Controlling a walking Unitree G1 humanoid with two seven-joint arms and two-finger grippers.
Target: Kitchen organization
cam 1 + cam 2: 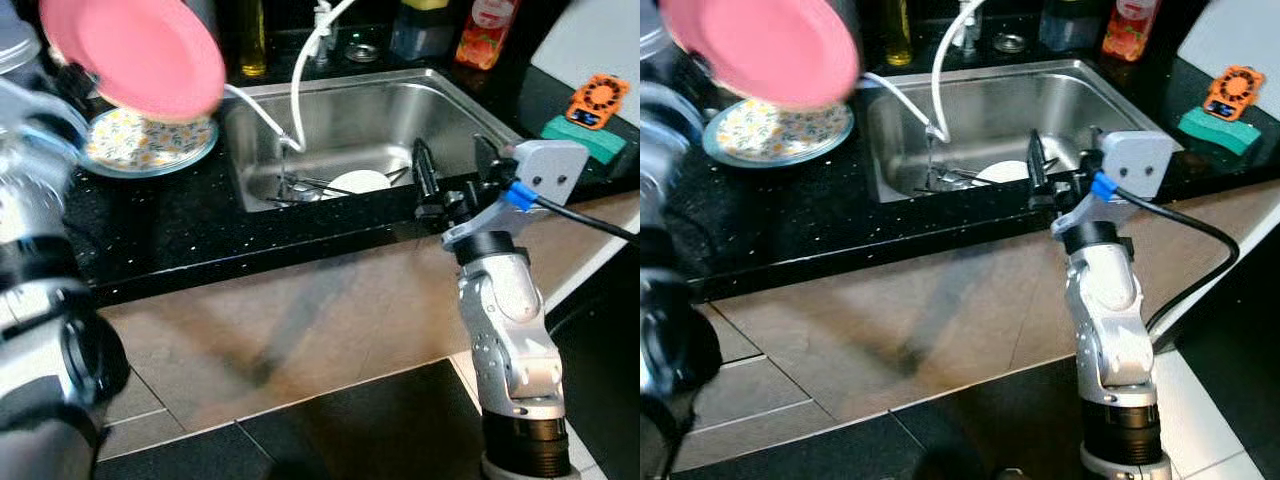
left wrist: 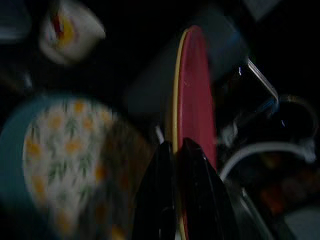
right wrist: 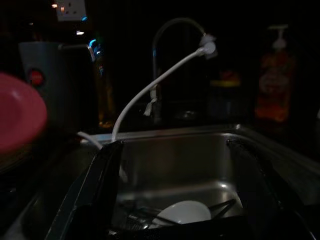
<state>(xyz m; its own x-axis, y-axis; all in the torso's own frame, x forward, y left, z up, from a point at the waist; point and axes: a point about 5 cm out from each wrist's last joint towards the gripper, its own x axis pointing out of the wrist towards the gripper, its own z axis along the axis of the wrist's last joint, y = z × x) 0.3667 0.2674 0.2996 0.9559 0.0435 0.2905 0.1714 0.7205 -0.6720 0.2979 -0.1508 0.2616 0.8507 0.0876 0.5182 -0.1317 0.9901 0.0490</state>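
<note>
Over the black worktop (image 1: 200, 225) left of the sink (image 1: 440, 105), left tool (image 2: 175, 165) has its two black fingers clamped together on the rim of a pink plate (image 1: 135, 50), held up in the air just above a floral plate (image 1: 140, 142) lying flat near the sink's edge. Pink plate is tilted, face turned toward the camera and down; in the left wrist view it reads nearly edge-on, running straight away from the fingers (round, so no real long axis, just the plane). Right tool (image 1: 450, 170) hovers at the front rim of the sink, fingers spread apart, nothing between them. Progress, my read: one plate is parked on the worktop, the pink one is mid-transfer and not yet set down. Left to do: a white plate (image 1: 358, 182) and some cutlery (image 1: 305, 186) sit in the basin bottom under the white hose (image 1: 300, 90). Bottles (image 1: 480, 30), a sponge (image 1: 583, 137) and an orange gadget (image 1: 597, 98) line the back and right side, untouched.
</note>
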